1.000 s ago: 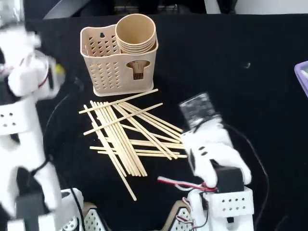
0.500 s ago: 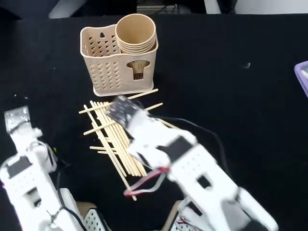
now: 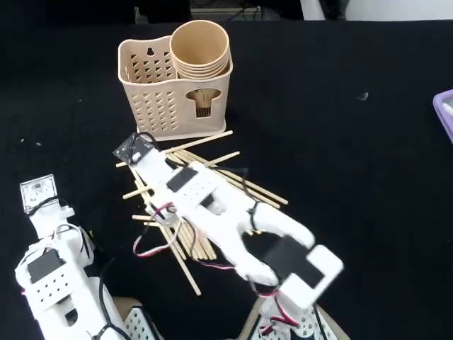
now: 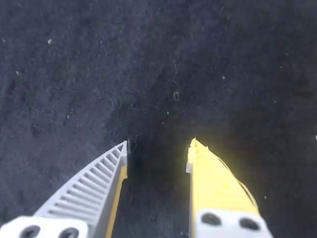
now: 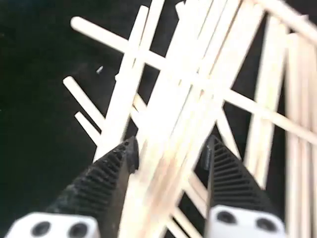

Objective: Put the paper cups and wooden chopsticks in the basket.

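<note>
Over wooden chopsticks (image 5: pixel 178 114) strewn just before the basket (image 3: pixel 159 106), right jaws apart astride a bundle, likely to pinch several; left jaws apart above dark surface (image 4: pixel 148 59); paper cups (image 3: pixel 201 46) nested in the basket.

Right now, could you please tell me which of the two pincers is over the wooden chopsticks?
The right pincer: it straddles the wooden chopsticks, while the left pincer hangs over black table.
</note>
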Controlling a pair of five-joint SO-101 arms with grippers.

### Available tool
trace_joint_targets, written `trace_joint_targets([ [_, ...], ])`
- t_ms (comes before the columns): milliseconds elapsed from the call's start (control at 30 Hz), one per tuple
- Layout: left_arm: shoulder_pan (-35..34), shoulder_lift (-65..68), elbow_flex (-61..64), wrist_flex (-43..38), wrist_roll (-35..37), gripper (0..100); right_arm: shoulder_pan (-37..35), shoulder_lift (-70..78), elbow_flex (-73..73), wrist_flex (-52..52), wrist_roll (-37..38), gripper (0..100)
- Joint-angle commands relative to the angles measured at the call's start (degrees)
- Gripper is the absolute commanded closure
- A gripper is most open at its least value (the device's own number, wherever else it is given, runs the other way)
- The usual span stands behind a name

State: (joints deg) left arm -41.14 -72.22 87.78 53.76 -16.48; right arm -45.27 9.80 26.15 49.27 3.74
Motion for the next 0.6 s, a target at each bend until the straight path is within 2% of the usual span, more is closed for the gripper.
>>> trace_joint_targets([
  [0,0.6,-2.0,0.0,-0.3,0.4,80,-0.5,4.0,-4.0,-0.7,-0.4,78.2],
  [67,0.6,-2.5,0.2,-0.3,0.4,80,-0.4,4.8,-4.2,0.4,0.1,82.3],
  [200,0.6,-3.2,0.4,-0.3,0.4,80,2.5,2.1,-3.7,1.3,0.2,99.2],
  [333,0.6,-3.2,0.5,-0.3,0.4,80,6.7,-4.3,-1.9,5.1,0.5,98.8],
  [567,0.6,-3.2,0.5,-0.3,0.4,80,11.8,-20.6,7.8,12.7,10.6,98.8],
])
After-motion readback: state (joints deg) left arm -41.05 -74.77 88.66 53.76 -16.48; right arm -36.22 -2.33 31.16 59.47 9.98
